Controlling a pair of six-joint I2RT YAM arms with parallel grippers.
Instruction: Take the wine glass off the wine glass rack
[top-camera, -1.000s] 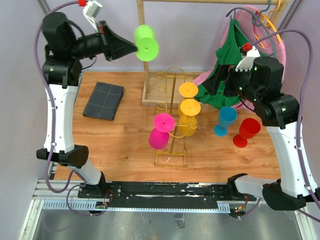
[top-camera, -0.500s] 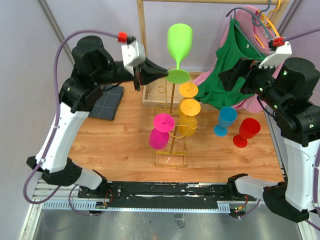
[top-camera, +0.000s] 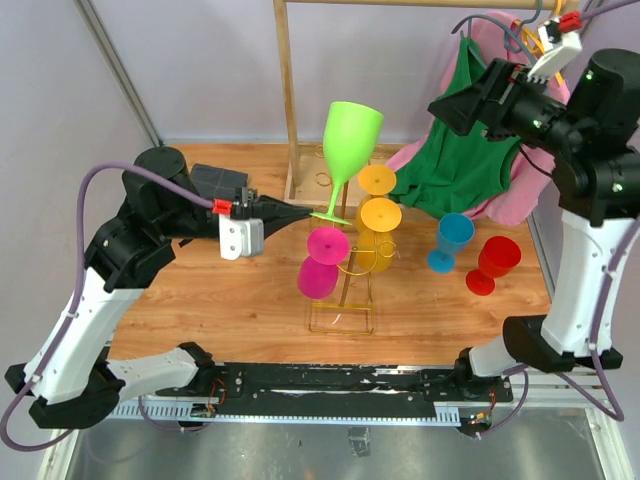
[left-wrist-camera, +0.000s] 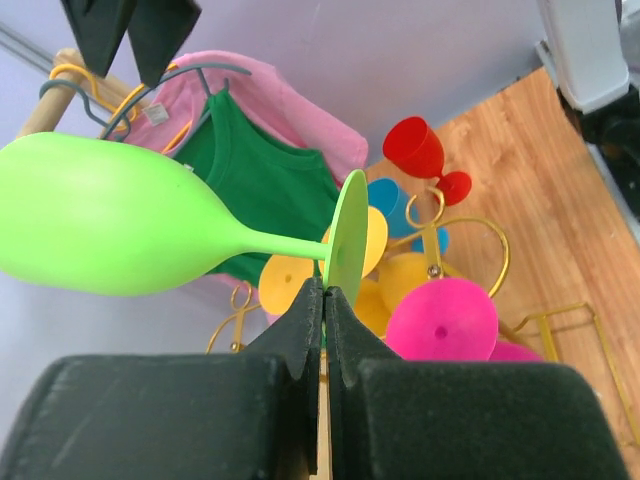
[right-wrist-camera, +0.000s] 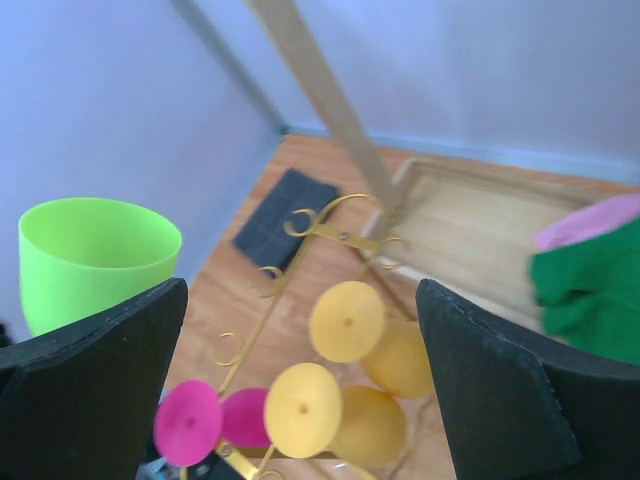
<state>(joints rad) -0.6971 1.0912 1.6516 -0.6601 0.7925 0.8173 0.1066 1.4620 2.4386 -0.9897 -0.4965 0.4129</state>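
My left gripper (top-camera: 318, 214) is shut on the foot of a lime green wine glass (top-camera: 350, 140) and holds it upright above the table, just left of the gold wire rack (top-camera: 345, 290). In the left wrist view the black fingers (left-wrist-camera: 300, 330) pinch the green foot (left-wrist-camera: 346, 240), with the bowl (left-wrist-camera: 100, 230) to the left. The rack holds two yellow glasses (top-camera: 379, 215) and a pink glass (top-camera: 322, 262), all hanging upside down. My right gripper (top-camera: 462, 100) is open and empty, high at the back right; its view looks down on the rack (right-wrist-camera: 300, 260) and the green bowl (right-wrist-camera: 95, 255).
A blue glass (top-camera: 450, 240) and a red glass (top-camera: 492, 263) stand right of the rack. A wooden clothes rail (top-camera: 283, 90) with green (top-camera: 465, 150) and pink clothes stands behind, on a wooden tray base. A dark folded cloth (top-camera: 215, 180) lies at the back left.
My left arm has swung the green glass from high at the back left down and toward the front to beside the rack, turning it upright. My right arm has risen.
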